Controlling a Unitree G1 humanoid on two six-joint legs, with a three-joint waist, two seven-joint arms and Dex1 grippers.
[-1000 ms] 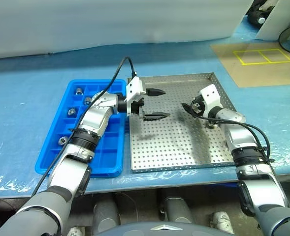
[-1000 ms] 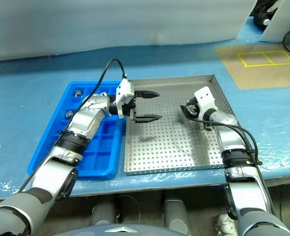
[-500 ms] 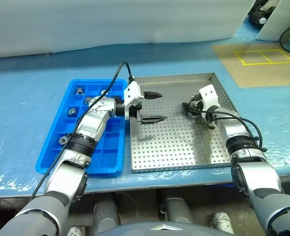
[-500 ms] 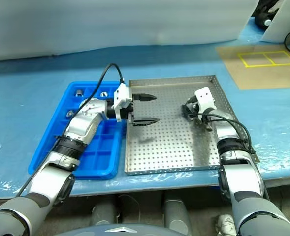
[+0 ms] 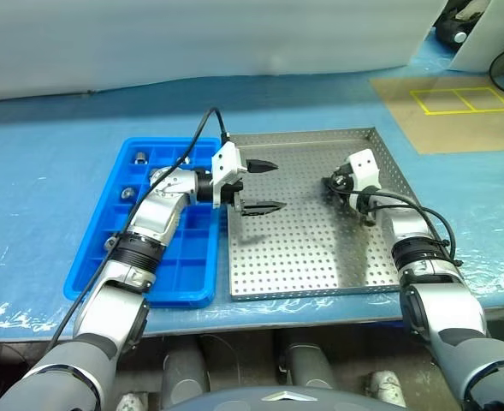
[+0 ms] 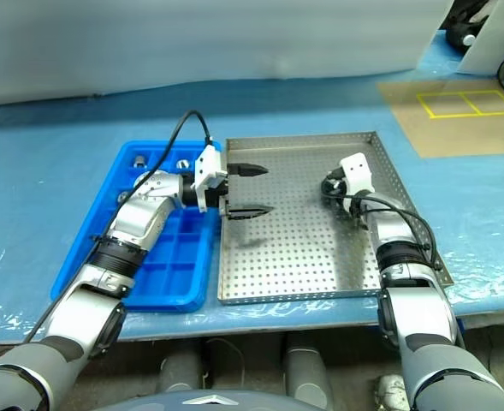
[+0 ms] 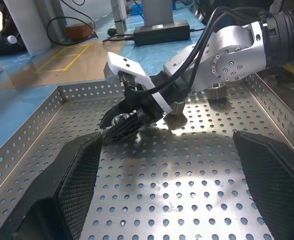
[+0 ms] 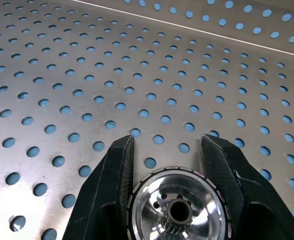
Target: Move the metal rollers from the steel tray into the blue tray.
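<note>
While one of the metal rollers (image 8: 179, 207) is sitting between my right fingertips (image 8: 114, 175), low over the perforated floor of the steel tray (image 5: 303, 248) toward its far right part, I am judging it a small, stiff, polished piece with a toothed hub at its centre: dense for its size, hard enough to take a firm squeeze, and slick enough to slip if gripped off-centre. I am pinching it across its round rim with the right gripper (image 5: 335, 182), and that looks the best place, the pads square on opposite sides of the ring rather than on its shiny face. In the left wrist view the same roller is showing as a bright spot between the dark jaws. My left gripper (image 5: 260, 185) is hanging over the tray's left part with its fingers spread wide, holding nothing. Beside the steel tray, on my left, the blue tray (image 5: 97, 257) is lying with several rollers (image 5: 138, 157) in its far compartments, and many squares look bare.
</note>
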